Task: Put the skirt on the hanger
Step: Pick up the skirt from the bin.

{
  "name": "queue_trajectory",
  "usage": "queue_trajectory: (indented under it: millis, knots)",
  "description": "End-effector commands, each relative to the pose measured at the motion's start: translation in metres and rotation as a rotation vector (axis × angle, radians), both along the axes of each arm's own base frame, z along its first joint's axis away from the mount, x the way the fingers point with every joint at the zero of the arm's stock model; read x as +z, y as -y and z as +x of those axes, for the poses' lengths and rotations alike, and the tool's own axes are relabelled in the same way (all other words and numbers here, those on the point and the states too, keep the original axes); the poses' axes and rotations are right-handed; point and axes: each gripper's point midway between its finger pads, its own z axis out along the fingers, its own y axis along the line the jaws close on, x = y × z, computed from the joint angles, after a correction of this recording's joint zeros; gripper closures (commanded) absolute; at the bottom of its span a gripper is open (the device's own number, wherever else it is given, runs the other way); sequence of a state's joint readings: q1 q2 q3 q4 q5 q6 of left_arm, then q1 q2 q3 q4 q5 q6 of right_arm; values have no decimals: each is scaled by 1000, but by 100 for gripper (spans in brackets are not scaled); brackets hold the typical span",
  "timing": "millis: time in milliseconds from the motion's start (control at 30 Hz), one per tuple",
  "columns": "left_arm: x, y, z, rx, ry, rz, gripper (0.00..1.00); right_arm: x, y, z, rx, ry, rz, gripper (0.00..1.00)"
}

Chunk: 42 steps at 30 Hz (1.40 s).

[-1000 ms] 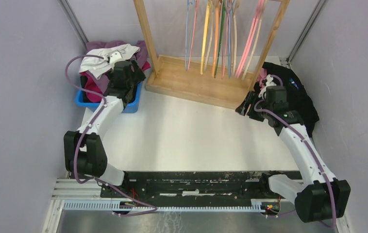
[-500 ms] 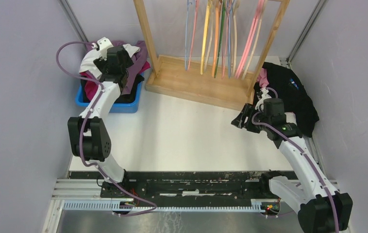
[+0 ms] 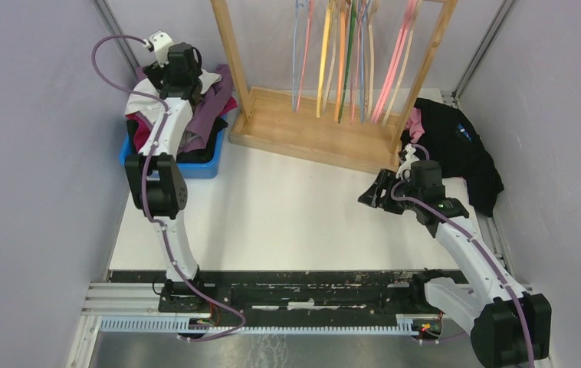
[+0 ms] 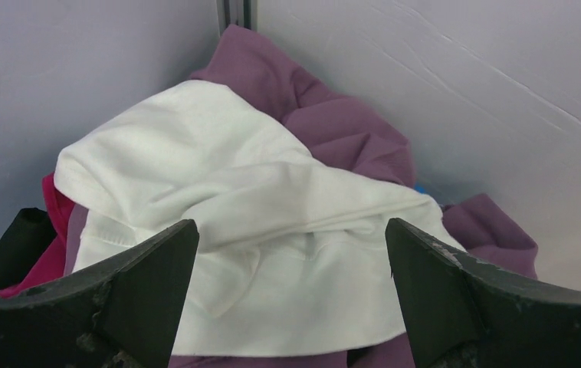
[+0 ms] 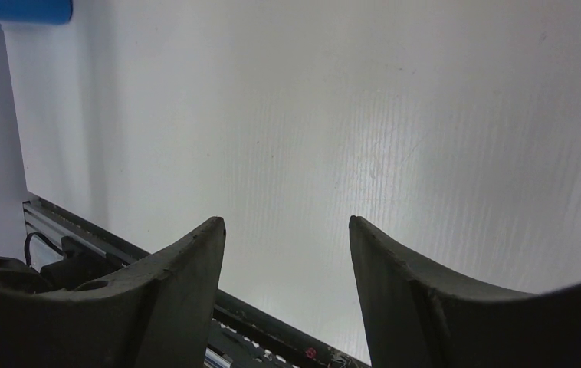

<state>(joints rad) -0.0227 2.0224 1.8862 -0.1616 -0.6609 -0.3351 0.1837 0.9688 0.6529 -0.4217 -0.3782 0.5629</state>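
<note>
Now over the clothes bin, left gripper spread wide and empty.

Up in the far left corner: left gripper [image 4: 289, 230] gaping, holding nothing, just above a white cloth [image 4: 218, 176] topping a heap with purple cloth [image 4: 333, 130] in the blue bin [image 3: 199, 170]. Skirt presumably somewhere in that heap, but no telling it apart from the other pieces. Over on the right: right gripper [image 5: 287, 226] likewise wide, low over the white table [image 3: 287, 215], near a black garment [image 3: 456, 142] lying beside the wooden rack [image 3: 310, 138] of coloured hangers [image 3: 346, 61].
</note>
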Motion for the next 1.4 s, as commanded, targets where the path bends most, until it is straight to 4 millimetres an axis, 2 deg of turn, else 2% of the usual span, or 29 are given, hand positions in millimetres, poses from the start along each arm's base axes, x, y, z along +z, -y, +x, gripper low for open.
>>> queue_trajectory:
  millis: [0,167,333,467,633,733,800,900,1033,1100,1167,1367]
  knots:
    - [11,-14,9,96,-17,52,1,4,-11,6,40,50,45,33]
    - [-4,-8,16,139,-54,75,1,-9,-13,4,50,33,55,33]
    - [-13,5,10,142,-58,99,1,-20,-15,1,68,17,55,33]
    - [-48,-3,16,155,-98,59,1,-28,-17,-1,90,-4,60,33]
    - [-76,-1,12,139,-129,46,1,-35,-15,-6,90,-18,52,33]
    - [-88,-7,10,131,-147,37,20,-39,-16,-9,96,-24,54,33]
    - [-93,-15,8,133,-161,25,39,-41,-16,-12,99,-28,55,33]
    - [-99,-22,-9,142,-175,24,61,-43,-15,-14,104,-31,52,33]
    - [-96,-11,-36,121,-137,-4,77,-47,-16,-15,105,-34,58,33]
    - [-83,1,-52,121,-111,11,86,-46,-18,-16,111,-34,71,33]
    - [-69,20,-67,102,-83,33,87,-44,-20,-17,113,-31,85,33]
    - [-33,54,-110,18,-34,29,86,-34,-19,-24,119,-12,87,33]
